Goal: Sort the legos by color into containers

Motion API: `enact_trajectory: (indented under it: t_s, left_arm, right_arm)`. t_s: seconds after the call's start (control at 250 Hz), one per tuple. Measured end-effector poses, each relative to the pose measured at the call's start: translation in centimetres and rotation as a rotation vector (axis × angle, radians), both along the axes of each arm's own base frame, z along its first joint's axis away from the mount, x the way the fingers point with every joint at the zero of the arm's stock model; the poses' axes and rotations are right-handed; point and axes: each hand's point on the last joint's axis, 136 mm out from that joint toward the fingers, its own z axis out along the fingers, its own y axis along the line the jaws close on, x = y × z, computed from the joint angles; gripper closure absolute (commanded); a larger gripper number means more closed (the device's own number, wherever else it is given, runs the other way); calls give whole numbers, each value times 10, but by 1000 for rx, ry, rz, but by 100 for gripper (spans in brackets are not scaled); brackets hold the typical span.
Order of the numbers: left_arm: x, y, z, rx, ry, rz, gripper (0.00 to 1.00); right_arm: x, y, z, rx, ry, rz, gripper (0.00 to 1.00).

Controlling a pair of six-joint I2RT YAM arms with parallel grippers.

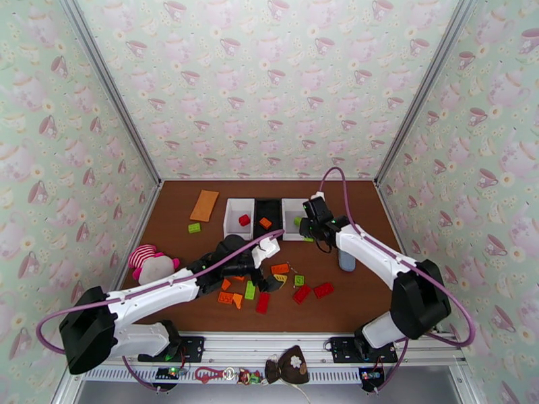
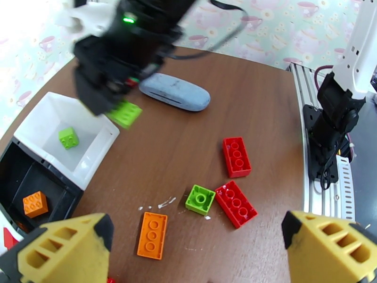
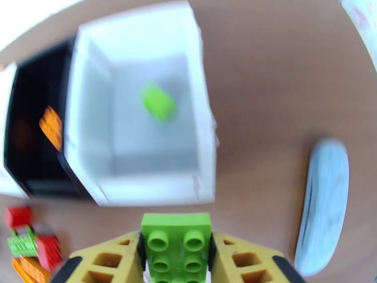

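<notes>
Left arm (image 1: 155, 291) and right arm (image 1: 370, 254): white link shells, black joint housings. A purple cable (image 1: 340, 171) loops from each black base plate on the mounting rail (image 1: 269, 345). Left gripper (image 2: 195, 227) fingers (image 2: 61, 251) yellow, cell-cut, black-edged. Green indicator (image 2: 128, 18) lit on right wrist housing.

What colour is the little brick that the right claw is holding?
Lime green. The brick shows best in the right wrist view.

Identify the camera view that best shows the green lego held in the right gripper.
Right wrist: the green lego sits close, studs clear. Left wrist shows it smaller, farther off. Top external: too small to tell.
</notes>
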Motion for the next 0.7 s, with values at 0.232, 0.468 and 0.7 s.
enact_trajectory:
  t_s: [0.232,0.468,0.7]
  left_arm:
    - [9,4,2,-7,7,55,0]
    - [22,12,1,-6,17,127,0]
    - [42,32,8,-13,-1,286,0]
  right_arm:
    - [58,14,-23,-37,-9,17,57]
    - [74,21,-39,-62,1,41,28]
    - [59,17,-7,-25,-88,73,4]
